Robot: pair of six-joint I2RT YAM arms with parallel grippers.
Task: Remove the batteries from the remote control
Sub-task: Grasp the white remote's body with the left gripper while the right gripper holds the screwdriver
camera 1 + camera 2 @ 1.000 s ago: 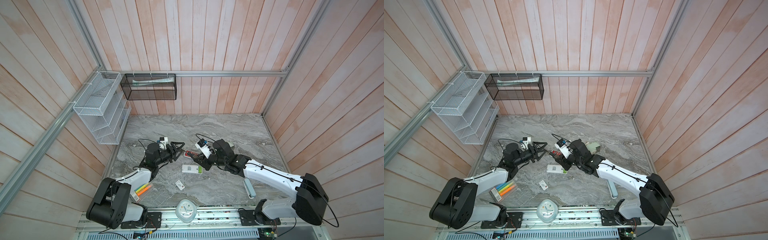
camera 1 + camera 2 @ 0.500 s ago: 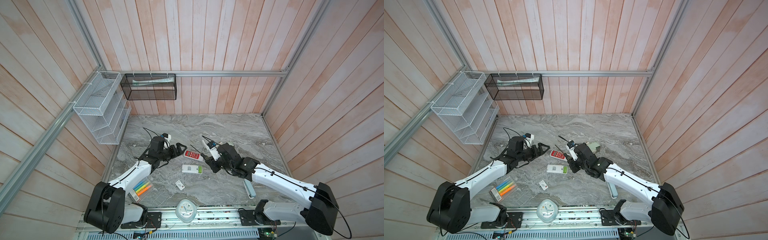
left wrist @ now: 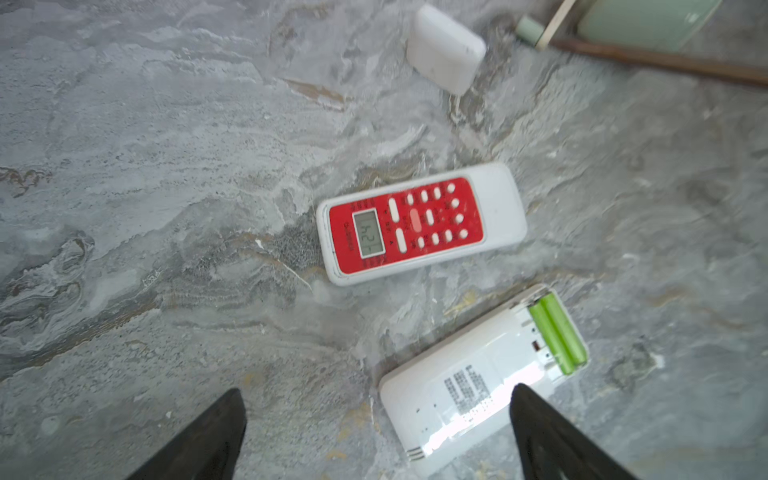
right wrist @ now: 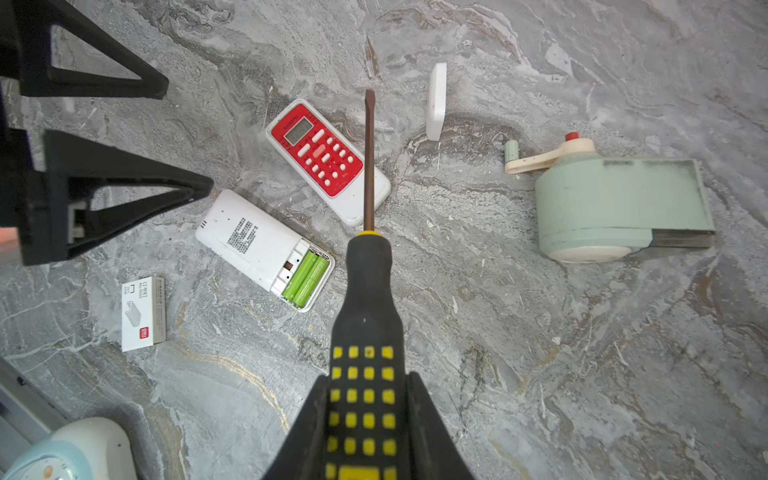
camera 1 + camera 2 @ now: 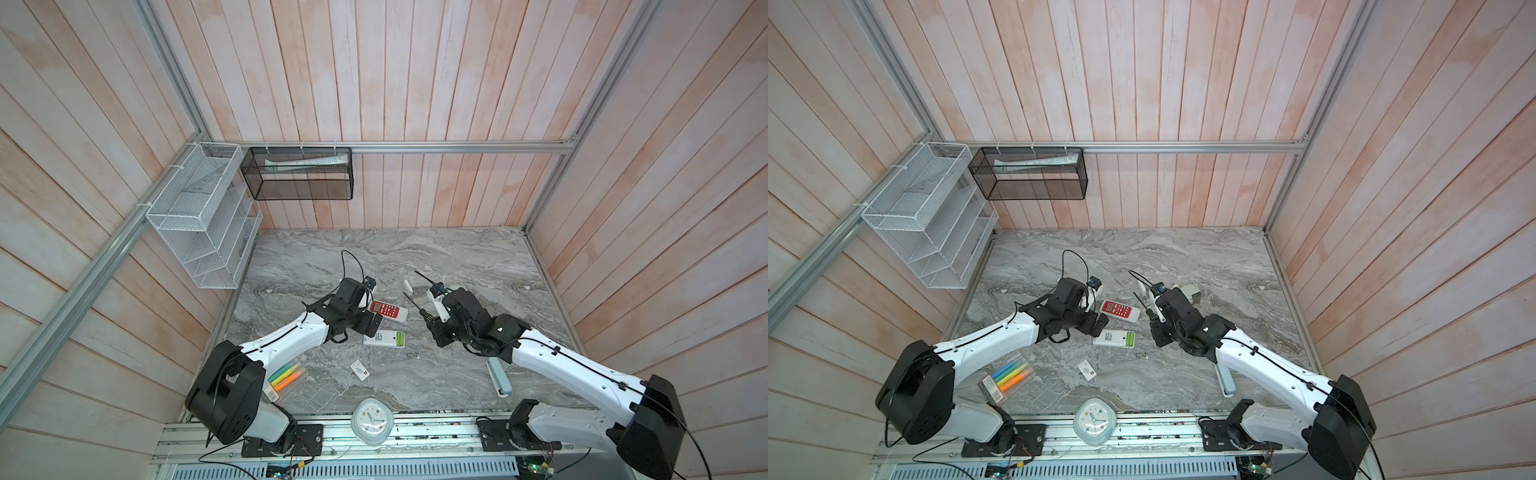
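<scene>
Filling remote (image 4: 249,241) end, batteries (image 4: 306,277), left hand (image 4: 189,136) spread

Clutter all over the grey marble tabletop (image 5: 457,257)!

A black-and-yellow-handled screwdriver (image 4: 368,291) pointed its brown shaft away from the right wrist camera. A pale green hand-crank box (image 4: 615,203) sat off to one side of it. A small white cardboard staple box (image 4: 143,313) lay flat. Near the front edge, a clear pack of bright highlighters (image 5: 284,376) lay on the left and a pale blue oblong tool (image 5: 496,378) on the right. A rounded pale blue alarm clock (image 5: 372,422) rested on the front rail. On the walls hung a white wire-mesh tiered rack (image 5: 203,216) and a black mesh basket (image 5: 297,174).
</scene>
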